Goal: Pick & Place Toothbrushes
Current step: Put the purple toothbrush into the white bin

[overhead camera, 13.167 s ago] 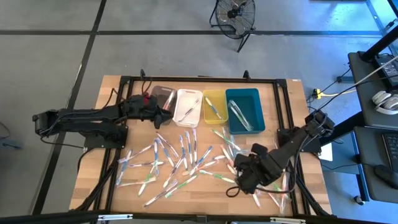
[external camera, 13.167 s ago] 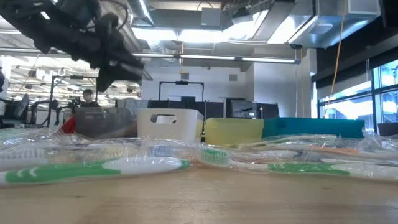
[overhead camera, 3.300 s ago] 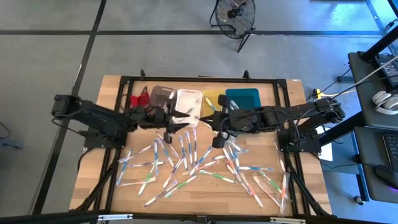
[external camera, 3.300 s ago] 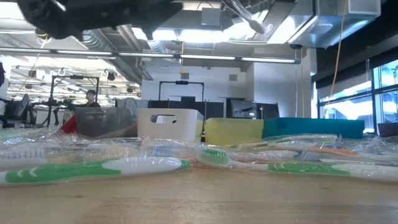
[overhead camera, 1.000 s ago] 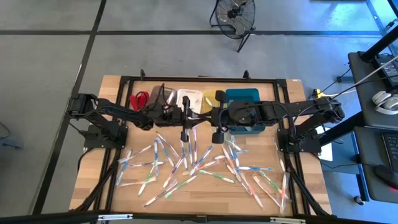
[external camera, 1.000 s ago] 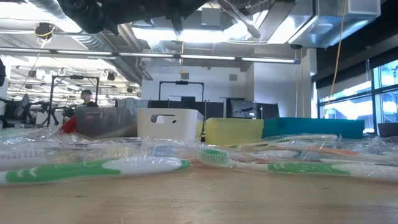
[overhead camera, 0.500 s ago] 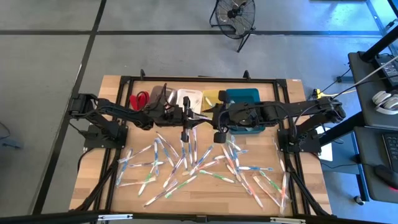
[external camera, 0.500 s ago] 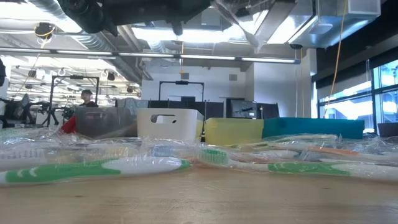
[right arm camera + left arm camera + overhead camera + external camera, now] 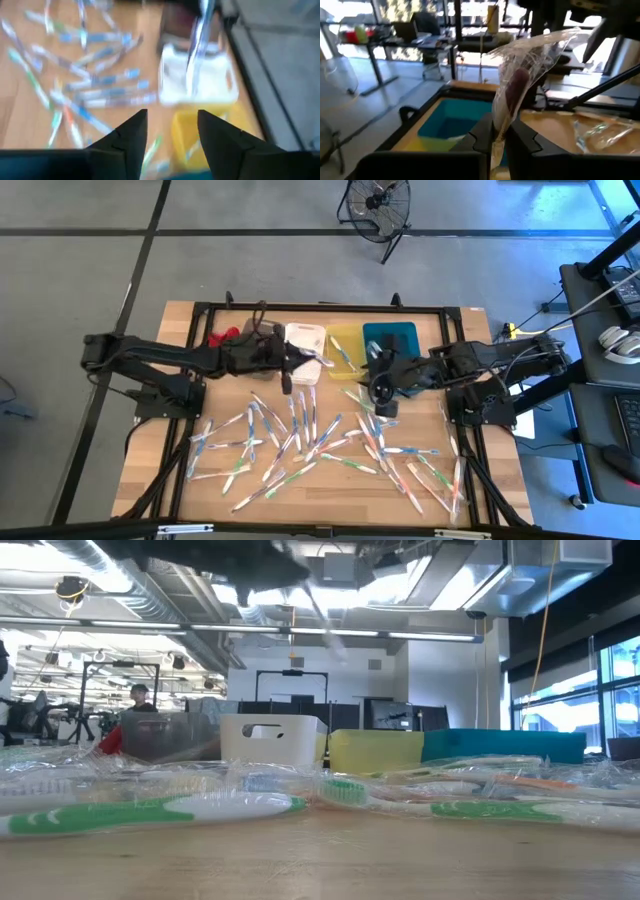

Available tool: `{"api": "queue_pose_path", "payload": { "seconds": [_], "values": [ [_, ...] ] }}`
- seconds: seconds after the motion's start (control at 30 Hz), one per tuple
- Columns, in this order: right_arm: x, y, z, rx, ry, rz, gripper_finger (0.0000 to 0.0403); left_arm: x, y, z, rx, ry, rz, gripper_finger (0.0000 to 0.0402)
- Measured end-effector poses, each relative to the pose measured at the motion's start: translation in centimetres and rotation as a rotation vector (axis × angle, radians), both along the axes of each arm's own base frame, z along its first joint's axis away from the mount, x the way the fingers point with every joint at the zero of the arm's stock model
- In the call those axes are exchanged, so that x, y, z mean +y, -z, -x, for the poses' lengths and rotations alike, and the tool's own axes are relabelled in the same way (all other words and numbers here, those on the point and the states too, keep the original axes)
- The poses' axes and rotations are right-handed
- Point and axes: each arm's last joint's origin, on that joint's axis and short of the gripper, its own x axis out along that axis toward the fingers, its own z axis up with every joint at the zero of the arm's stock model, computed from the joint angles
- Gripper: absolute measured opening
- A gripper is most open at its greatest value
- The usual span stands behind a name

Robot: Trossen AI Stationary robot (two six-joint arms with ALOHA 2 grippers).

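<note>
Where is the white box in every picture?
High view: white box at the table's far side, just left of the yellow box.
Low view: left of the middle.
Left wrist view: not there.
Right wrist view: touching the yellow box.
Landmark: the yellow box beside it.

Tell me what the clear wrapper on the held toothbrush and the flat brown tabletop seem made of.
The clear wrapper on the toothbrush held in the left gripper looks like thin glossy plastic film: it is see-through, crinkled and catches light. The flat brown tabletop looks like pale matte wood, going by its tan colour; grain is too faint to confirm.
</note>
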Motion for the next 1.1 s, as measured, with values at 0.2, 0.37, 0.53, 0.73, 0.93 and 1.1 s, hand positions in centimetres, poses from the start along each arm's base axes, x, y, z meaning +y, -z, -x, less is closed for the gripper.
{"api": "queue_pose_path", "payload": {
  "seconds": [0.2, 0.37, 0.53, 0.73, 0.93, 1.1],
  "values": [
    [0.1, 1.7, 0.4, 0.115, 0.014, -0.075, 0.0138, 2.0, 0.2, 1.6, 0.098, -0.093, 0.066, 0.0022],
    [0.2, 3.4, 0.3, 0.157, -0.011, -0.099, 0.0111, 3.8, 1.6, 2.2, 0.219, -0.177, 0.127, 0.0022],
    [0.3, 5.2, 0.2, 0.187, -0.013, -0.096, 0.0087, 5.1, 2.6, 2.4, 0.28, -0.188, 0.171, 0.0022],
    [0.3, 6.5, 0.1, 0.197, -0.003, -0.101, 0.0064, 6.4, 1.0, 1.5, 0.432, -0.166, 0.236, 0.0022],
    [0.3, 7.1, 0.1, 0.208, 0.004, -0.102, 0.0049, 8.0, -2.0, -0.5, 0.634, -0.155, 0.31, 0.0022],
    [0.3, 7.1, 0.1, 0.205, 0.008, -0.106, 0.0041, 9.8, -1.4, -2.3, 0.752, -0.112, 0.415, 0.0022]
  ]
}}
